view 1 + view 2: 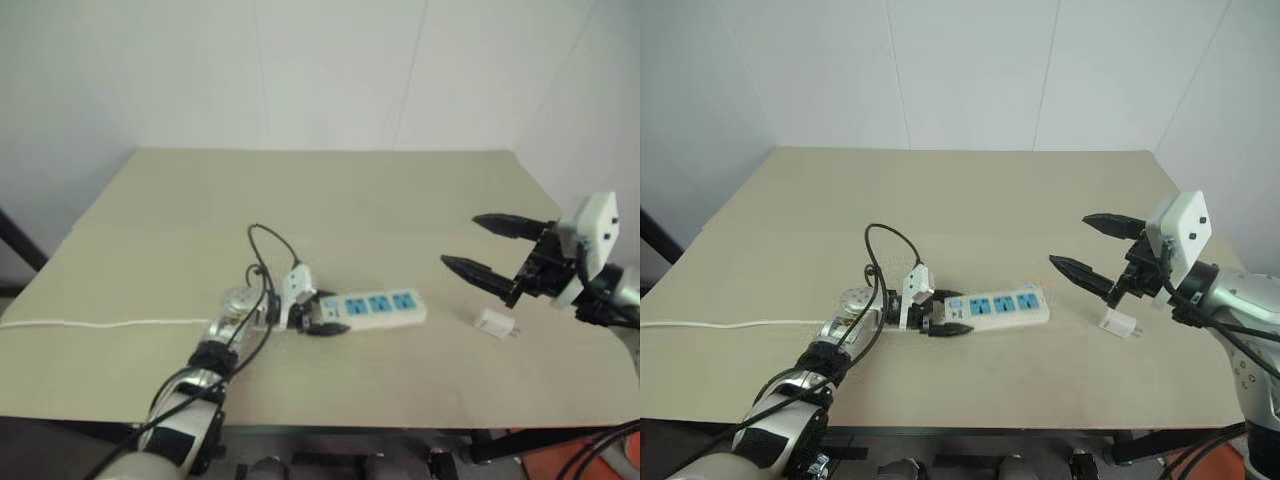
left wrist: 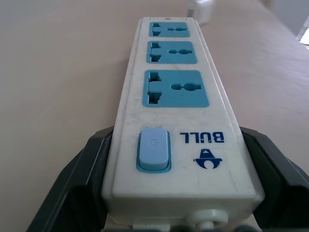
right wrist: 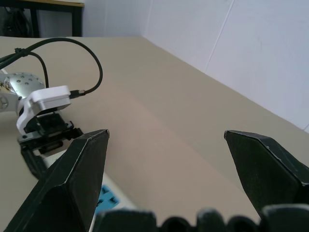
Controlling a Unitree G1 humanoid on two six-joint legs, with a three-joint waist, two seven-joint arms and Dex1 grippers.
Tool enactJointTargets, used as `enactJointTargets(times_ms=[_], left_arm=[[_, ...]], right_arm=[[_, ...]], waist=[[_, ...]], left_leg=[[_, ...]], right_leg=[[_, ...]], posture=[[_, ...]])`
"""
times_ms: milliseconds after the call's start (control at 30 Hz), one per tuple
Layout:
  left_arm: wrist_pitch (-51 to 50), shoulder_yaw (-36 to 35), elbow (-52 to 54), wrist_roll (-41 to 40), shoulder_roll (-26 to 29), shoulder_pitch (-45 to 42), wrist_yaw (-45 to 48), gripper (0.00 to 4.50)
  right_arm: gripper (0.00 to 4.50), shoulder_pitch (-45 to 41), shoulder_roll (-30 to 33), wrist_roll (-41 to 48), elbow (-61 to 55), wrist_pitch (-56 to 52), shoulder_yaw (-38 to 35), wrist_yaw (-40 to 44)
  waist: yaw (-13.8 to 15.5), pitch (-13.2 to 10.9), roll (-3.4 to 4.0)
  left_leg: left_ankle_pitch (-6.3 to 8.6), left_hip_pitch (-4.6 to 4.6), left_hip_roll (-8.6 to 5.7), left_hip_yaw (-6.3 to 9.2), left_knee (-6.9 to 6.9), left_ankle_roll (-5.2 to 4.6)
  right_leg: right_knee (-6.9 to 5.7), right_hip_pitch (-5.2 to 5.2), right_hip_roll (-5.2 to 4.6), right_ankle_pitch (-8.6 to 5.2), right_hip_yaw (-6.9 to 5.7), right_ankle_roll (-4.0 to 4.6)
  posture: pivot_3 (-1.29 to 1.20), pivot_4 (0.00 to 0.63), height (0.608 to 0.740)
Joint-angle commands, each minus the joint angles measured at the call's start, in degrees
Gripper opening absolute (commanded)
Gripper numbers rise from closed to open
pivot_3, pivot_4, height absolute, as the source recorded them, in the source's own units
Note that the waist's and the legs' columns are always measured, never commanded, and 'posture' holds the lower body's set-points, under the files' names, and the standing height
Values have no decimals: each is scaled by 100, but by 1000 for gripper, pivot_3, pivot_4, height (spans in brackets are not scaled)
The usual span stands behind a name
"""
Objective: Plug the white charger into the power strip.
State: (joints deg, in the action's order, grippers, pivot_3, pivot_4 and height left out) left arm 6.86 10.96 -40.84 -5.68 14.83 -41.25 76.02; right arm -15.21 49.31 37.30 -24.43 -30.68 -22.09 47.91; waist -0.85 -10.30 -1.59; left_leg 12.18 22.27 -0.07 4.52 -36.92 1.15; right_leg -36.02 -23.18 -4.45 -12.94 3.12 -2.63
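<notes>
The strip [image 1: 375, 308] lies flat near the middle of the table [image 1: 330, 190], a long white bar with three blue socket faces in a row, a pale blue switch and a blue "BULL" mark at its cord end. The left gripper [image 1: 318, 318] is clamped on that end, one black finger on each side. The charger [image 1: 495, 323], a small white block with short prongs, lies on the table beyond the strip's far end, just below the right gripper [image 1: 480, 248], whose fingers are spread wide, holding nothing.
</notes>
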Motion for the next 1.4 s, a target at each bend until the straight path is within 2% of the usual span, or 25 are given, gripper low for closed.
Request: enactJointTargets(times_ms=[33,167,267,367,567,733,900,1400], left_arm=[[322,196,330,74,-31,140,73,3299],[194,260,525,51,-109,271,2,3299],[101,273,591,37,-169,297,-46,3299],[62,286,569,58,-211,278,-74,3299],[-75,252,546,27,-317,262,-157,3299],[-109,237,607,49,-342,331,-275,3299],[-175,256,735,39,-318,431,-315,3299],[-307,311,949,5,-177,474,-181,3299]], right_arm=[[4500,-94,164,54,39,-38,-33,85],[4500,-136,490,-45,232,-421,82,0],[4500,-543,1343,-408,684,-1333,772,50],[4500,-1308,1811,-497,1305,-2190,1534,259],[4500,-3105,2056,-1623,2585,-2670,3630,1339],[4500,-3628,2020,-2570,3099,-2336,4875,2332],[4500,-3620,1829,-3200,3421,-1935,5297,2696],[4500,-3540,973,-4183,4373,-1379,5406,2824]], waist=[[2,0,0],[19,0,0],[9,1,6],[3,2,9],[15,4,19],[29,5,23],[8,8,31],[1,11,36]], left_leg=[[0,0,0,-1,0,0],[0,1,-1,0,-1,0],[0,2,-2,-2,-4,0],[0,-2,0,-4,-5,0],[0,8,0,-6,-5,0],[0,14,-2,-5,-8,0],[0,11,-2,-6,-9,0],[0,11,-2,-6,-9,0]], right_leg=[[0,0,-1,0,2,-1],[1,1,-1,0,2,0],[1,0,-3,0,4,0],[3,2,-1,-3,4,-5],[8,-9,-2,-13,4,-21],[13,-11,-4,-15,1,-31],[10,-11,-5,-14,2,-34],[7,-13,-4,-5,3,-20]], posture=[[0,150,740],[0,150,740],[0,150,740],[0,150,740],[0,150,740],[0,150,740],[0,150,740],[0,150,740]])
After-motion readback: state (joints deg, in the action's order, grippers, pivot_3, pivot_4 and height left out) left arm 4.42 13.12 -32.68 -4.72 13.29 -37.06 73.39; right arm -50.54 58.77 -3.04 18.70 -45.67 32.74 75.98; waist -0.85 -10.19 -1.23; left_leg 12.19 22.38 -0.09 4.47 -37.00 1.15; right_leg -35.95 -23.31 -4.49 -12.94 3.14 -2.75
